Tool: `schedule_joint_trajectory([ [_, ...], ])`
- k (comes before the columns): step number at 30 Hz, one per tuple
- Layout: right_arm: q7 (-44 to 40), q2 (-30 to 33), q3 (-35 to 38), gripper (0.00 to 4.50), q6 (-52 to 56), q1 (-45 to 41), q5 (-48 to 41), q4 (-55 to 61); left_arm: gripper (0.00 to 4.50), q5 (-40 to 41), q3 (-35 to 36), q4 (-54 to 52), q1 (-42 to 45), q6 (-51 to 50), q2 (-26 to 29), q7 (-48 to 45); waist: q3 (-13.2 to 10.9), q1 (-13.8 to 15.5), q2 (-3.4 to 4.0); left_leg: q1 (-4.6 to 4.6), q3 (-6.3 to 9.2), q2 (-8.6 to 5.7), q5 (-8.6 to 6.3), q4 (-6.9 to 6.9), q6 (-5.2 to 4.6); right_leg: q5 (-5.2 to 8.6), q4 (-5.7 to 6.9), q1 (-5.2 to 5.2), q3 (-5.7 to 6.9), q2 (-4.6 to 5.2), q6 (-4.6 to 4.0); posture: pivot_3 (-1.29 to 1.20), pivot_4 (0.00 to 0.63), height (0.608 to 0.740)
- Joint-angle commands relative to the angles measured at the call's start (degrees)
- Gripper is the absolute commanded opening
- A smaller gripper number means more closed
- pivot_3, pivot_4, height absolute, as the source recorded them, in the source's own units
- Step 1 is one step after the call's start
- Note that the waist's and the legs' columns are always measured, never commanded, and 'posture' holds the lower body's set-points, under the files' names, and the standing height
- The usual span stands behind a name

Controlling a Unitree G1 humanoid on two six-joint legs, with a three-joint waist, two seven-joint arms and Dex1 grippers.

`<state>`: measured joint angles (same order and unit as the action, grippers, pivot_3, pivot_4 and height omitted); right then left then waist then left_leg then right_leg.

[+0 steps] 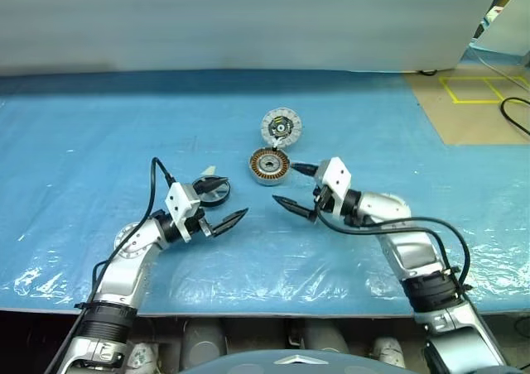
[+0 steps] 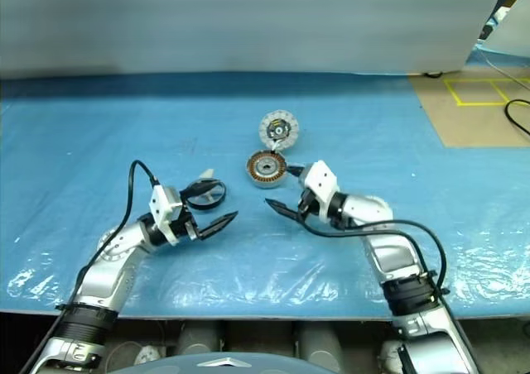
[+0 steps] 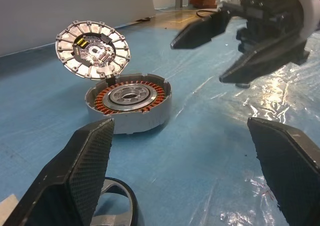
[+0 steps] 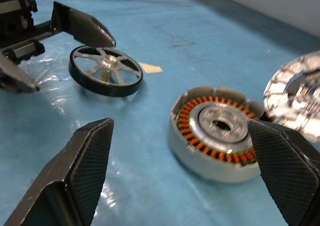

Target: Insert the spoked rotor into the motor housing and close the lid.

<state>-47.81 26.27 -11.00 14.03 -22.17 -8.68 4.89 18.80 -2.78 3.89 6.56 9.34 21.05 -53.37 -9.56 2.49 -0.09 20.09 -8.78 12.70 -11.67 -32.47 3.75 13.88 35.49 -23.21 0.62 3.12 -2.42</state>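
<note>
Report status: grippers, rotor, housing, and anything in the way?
Left gripper and right gripper open, empty. Spoked rotor on blue sheet, not inserted. Motor housing open, lid raised. Nothing blocking.

I see open blue sheet (image 1: 99, 142) on all sides of the parts. The motor housing (image 1: 270, 166) sits between my two grippers, its top uncovered, the lid (image 1: 281, 127) tipped up at its far edge. That raised lid blocks any approach from behind. The spoked rotor (image 1: 214, 190) lies just beside my left gripper (image 1: 225, 203), jaws wide. My right gripper (image 1: 298, 187), also spread, hangs close to the housing's near right side
</note>
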Motion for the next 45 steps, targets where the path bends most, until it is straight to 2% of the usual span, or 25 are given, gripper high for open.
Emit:
schedule_joint_trajectory([
  [1, -2.5, 2.4, -3.8, 4.50, 4.4, -6.2, 3.3, 2.1, 4.49, -0.2, 0.0, -0.5, 0.6, 1.2, -0.2, 0.2, 0.0, 0.0, 0.00, 0.00, 0.00, 0.00, 0.00, 0.01, 0.00, 0.00, 0.00, 0.00, 0.00, 0.00, 0.00, 0.00, 0.150, 0.740],
  [6, -7.5, 4.9, -10.0, 4.50, 8.8, -13.9, 7.2, 0.2, 4.49, -0.5, -0.2, -0.3, 1.0, 1.1, -0.6, 0.4, 0.0, 0.1, 0.00, 0.02, 0.01, -0.02, 0.00, 0.02, 0.01, -0.08, 0.03, -0.01, 0.00, 0.00, 0.14, 0.00, 0.150, 0.740],
  [15, -9.6, 3.4, -18.4, 4.50, 6.5, -18.1, 15.1, -6.6, 4.49, -0.9, -0.4, -1.7, 0.0, 0.8, -1.3, 1.6, 0.0, 0.1, 0.00, 0.02, 0.01, 0.00, 0.01, 0.00, 0.01, -0.07, 0.15, -0.02, 0.02, 0.00, 0.10, 0.00, 0.150, 0.740],
  [26, -9.3, 0.8, -18.8, 4.50, 2.7, -20.0, 19.3, -13.2, 4.49, -1.0, -0.4, -2.3, 0.0, 0.3, -1.4, 2.4, 0.0, 0.1, 0.00, 0.03, 0.01, 0.02, 0.01, -0.18, 0.01, 0.00, 0.23, -0.03, 0.00, 0.01, -0.01, 0.00, 0.150, 0.740],
  [37, -9.1, 0.0, -17.7, 0.88, 2.3, -19.8, 20.2, -13.0, 4.50, -0.9, -0.6, -2.3, 0.2, 0.0, -1.3, 2.4, 0.0, 0.1, 0.00, 0.04, 0.01, 0.02, 0.00, -0.19, 0.01, 0.00, 0.24, -0.03, 0.00, 0.00, -0.02, 0.00, 0.150, 0.740],
  [45, -9.6, -0.1, -17.2, 0.88, 3.5, -19.4, 19.6, -11.5, 4.50, -1.0, -0.7, -2.3, 0.3, -0.2, -1.4, 2.7, 0.0, 0.1, 0.00, 0.03, 0.01, 0.03, 0.01, -0.19, 0.01, -0.01, 0.24, -0.03, 0.00, 0.00, -0.02, 0.00, 0.150, 0.740],
])
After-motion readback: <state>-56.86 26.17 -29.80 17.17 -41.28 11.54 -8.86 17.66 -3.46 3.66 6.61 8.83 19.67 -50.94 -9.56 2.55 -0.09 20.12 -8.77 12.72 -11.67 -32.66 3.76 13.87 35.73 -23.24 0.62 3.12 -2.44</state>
